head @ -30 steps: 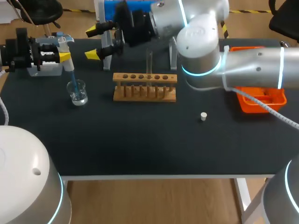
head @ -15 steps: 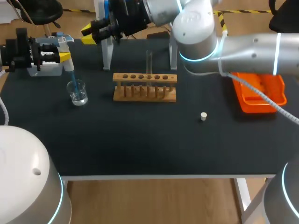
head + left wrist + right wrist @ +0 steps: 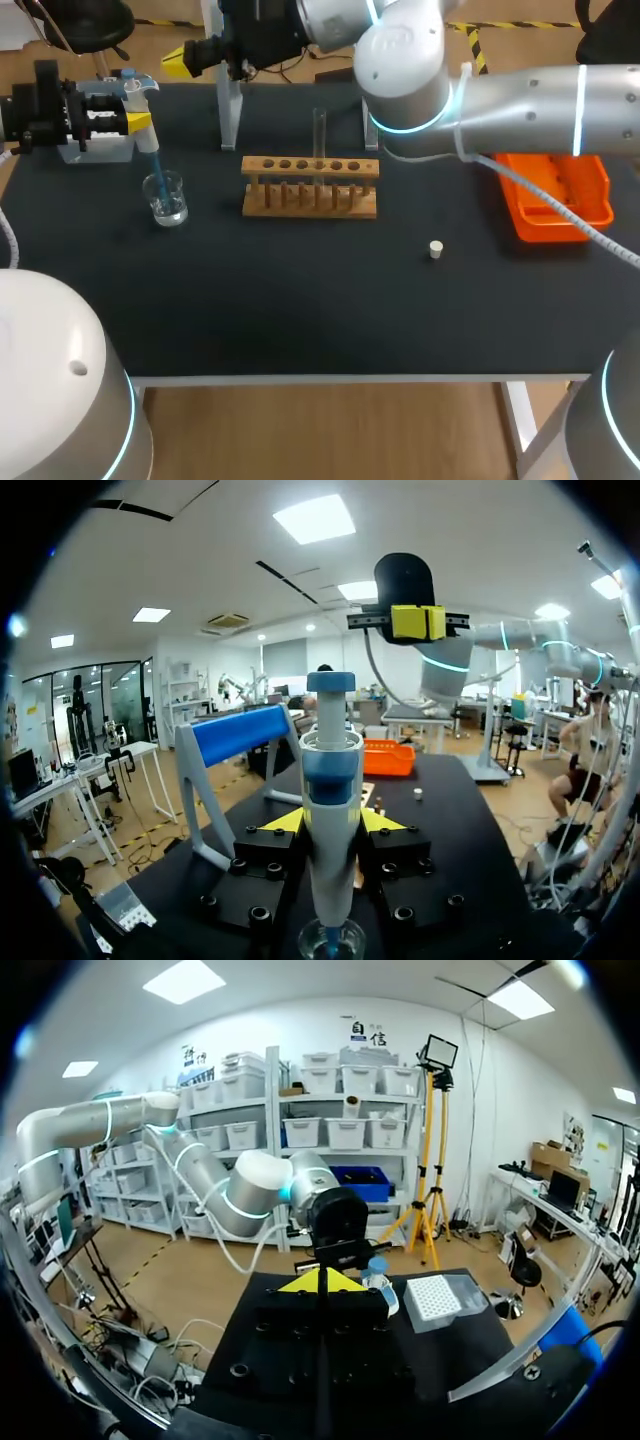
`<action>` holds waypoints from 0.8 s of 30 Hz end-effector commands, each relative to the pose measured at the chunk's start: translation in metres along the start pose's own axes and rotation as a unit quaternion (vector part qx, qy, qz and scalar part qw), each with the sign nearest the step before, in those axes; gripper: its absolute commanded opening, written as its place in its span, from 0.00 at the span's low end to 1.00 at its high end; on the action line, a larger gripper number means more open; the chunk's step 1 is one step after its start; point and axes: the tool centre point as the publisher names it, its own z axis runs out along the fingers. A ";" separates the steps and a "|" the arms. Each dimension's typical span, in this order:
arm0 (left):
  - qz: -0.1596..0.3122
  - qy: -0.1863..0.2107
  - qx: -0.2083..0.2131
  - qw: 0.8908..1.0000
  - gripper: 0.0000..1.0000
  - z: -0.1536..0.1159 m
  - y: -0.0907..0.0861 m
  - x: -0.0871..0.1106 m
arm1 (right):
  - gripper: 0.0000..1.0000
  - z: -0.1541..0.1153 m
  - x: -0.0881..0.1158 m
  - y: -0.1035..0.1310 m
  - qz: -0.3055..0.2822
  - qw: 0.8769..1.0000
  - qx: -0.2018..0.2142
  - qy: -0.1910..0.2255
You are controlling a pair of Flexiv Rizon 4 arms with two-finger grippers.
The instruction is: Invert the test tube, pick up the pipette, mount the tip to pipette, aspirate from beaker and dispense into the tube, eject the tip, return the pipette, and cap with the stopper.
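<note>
White stopper (image 3: 435, 249) nearest you, loose on table, well apart from wooden rack (image 3: 310, 198). Next out, glass beaker (image 3: 165, 197): pipette (image 3: 133, 92) tip dips into its water, left gripper (image 3: 138, 122) clenched on pipette body. Step reads as aspirating: you want tip under water line and off glass, then straight lift before crossing to test tube (image 3: 320, 128), upright in rack. Farthest, right gripper (image 3: 195, 58) at table's back edge, fingers pressed together, empty. Left wrist view shows both fingers on pipette; head view hides one. All three views show white tip box (image 3: 437, 1300).
</note>
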 end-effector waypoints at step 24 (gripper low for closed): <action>0.001 -0.001 0.000 1.000 0.00 0.000 0.000 0.000 | 0.00 0.043 -0.030 0.008 -0.024 0.999 0.034 0.015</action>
